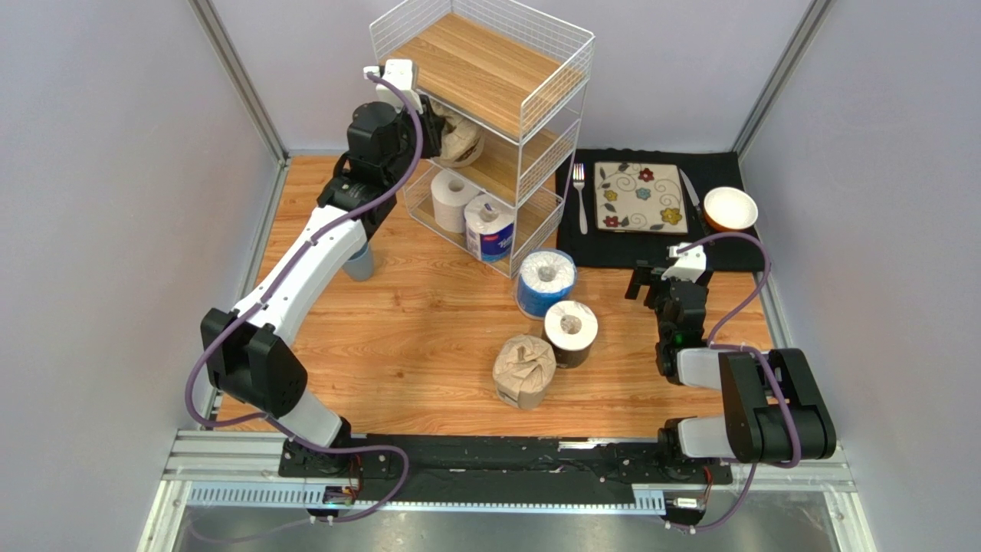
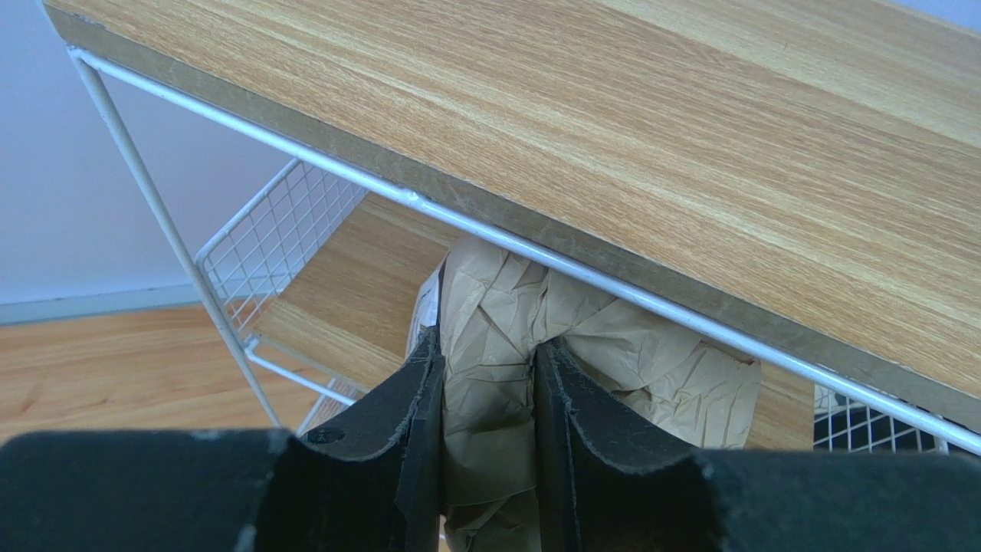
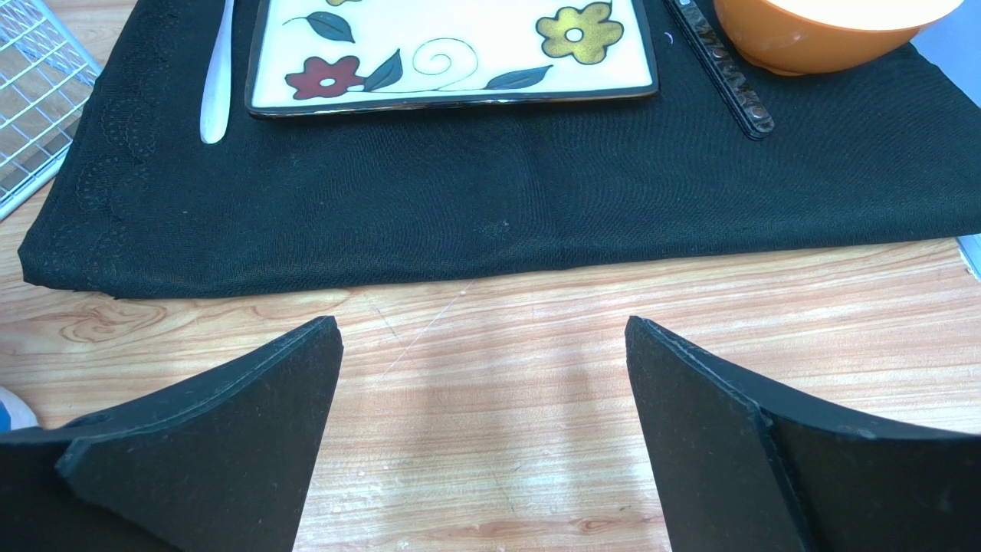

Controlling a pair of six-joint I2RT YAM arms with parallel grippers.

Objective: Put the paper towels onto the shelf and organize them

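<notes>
Overhead camera first: the left gripper [image 1: 438, 124] is reaching into the middle tier of the shelf [image 1: 484, 69] and is clamping a tan wrapped roll [image 1: 464, 144]. The roll is poking out just past its fingertips, under the top board. Below the gripper, on the bottom tier, a white roll [image 1: 451, 198] and a blue-labelled roll [image 1: 493, 228] are standing side by side. The right gripper [image 1: 647, 280] is hanging low over the table [image 1: 403, 334] with its jaws spread wide and nothing between them. Off to its left, a blue wrapped roll [image 1: 545, 283], a dark wrapped roll [image 1: 571, 331] and a second tan roll [image 1: 525, 370] are standing close together on the wood. Just ahead of it, a black cloth [image 1: 737, 247] is carrying a flowered plate [image 1: 640, 197], a fork [image 1: 579, 196], a knife [image 1: 689, 190] and an orange bowl [image 1: 730, 209].

Over to the left wrist: the left gripper [image 2: 486, 351] is squeezing crumpled brown paper between both pads, so the tan wrapped roll [image 2: 645, 368] is firmly pinched. The shelf's top board [image 2: 576, 115] is running right above the fingers, and the middle board [image 2: 357, 299] is lying beneath and beyond them. Whether the roll is resting on that board, I cannot tell.

Now the right wrist: the right gripper [image 3: 484, 334] is gaping over bare table [image 3: 518, 437]. The black cloth [image 3: 518, 207] is lying straight ahead, with the flowered plate [image 3: 449, 58] beyond its edge, the fork [image 3: 217, 81] ahead-left, and the knife [image 3: 720, 69] and orange bowl [image 3: 818, 29] ahead-right. A corner of the shelf [image 3: 35, 92] is showing far left.
</notes>
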